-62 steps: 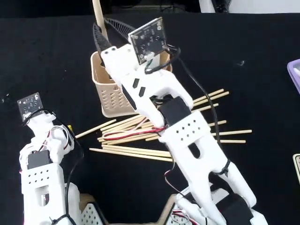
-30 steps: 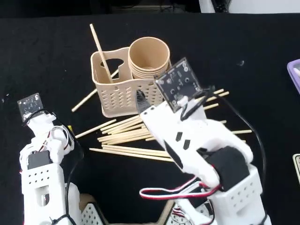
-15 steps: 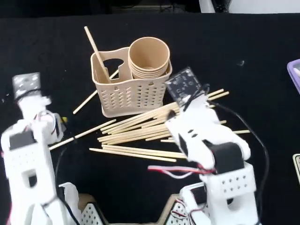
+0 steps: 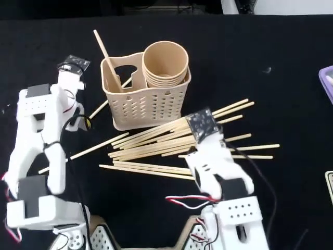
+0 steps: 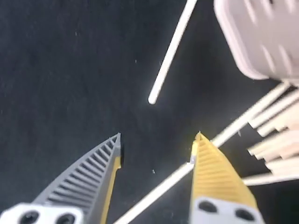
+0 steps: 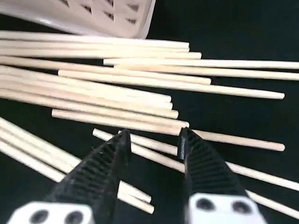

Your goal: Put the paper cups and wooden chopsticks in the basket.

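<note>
A beige basket (image 4: pixel 145 104) stands at the back middle. Stacked paper cups (image 4: pixel 165 61) fill its right compartment and one chopstick (image 4: pixel 106 54) leans in its left one. Wooden chopsticks (image 4: pixel 156 146) lie in a loose pile in front of the basket. My left gripper (image 5: pixel 158 137) hangs open over the table by the basket's left corner (image 5: pixel 261 42), one finger (image 5: pixel 215 172) above a single chopstick (image 5: pixel 154 193). Over the pile (image 6: pixel 117 93), my right gripper (image 6: pixel 152 137) is open and holds nothing. In the high view the left arm (image 4: pixel 39 125) is left of the basket and the right arm (image 4: pixel 213 161) is in front of it.
A loose chopstick (image 4: pixel 99 110) lies slanted against the basket's left side, seen too as a chopstick (image 5: pixel 170 53) from the left wrist. A purple container (image 4: pixel 327 78) juts in at the right edge. Bare black table lies to the far left and right.
My right arm has drawn back from the basket, leaving a chopstick in it, and come down over the pile. My left arm has stretched forward toward the basket's left side.
</note>
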Available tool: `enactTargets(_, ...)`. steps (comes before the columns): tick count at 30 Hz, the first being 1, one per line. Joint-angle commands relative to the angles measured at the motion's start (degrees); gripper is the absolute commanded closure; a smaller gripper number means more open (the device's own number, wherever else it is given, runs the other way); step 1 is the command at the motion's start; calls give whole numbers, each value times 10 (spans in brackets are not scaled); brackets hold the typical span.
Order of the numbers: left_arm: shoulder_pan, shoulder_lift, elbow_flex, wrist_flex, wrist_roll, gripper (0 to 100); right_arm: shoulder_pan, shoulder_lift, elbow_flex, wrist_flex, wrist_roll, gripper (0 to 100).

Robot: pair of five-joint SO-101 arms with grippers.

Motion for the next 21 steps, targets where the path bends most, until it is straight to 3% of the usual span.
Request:
enactTargets(1,-12,21,-29,-48,-4,755,11,-60,26,-20,-7,829)
enactTargets(12,-23,118,-34,-152,40,755,11,-186,90,-8,-7,829)
enactTargets(21,-23,136,-50,-154,41,755,-24,-202,104,7,-4,829)
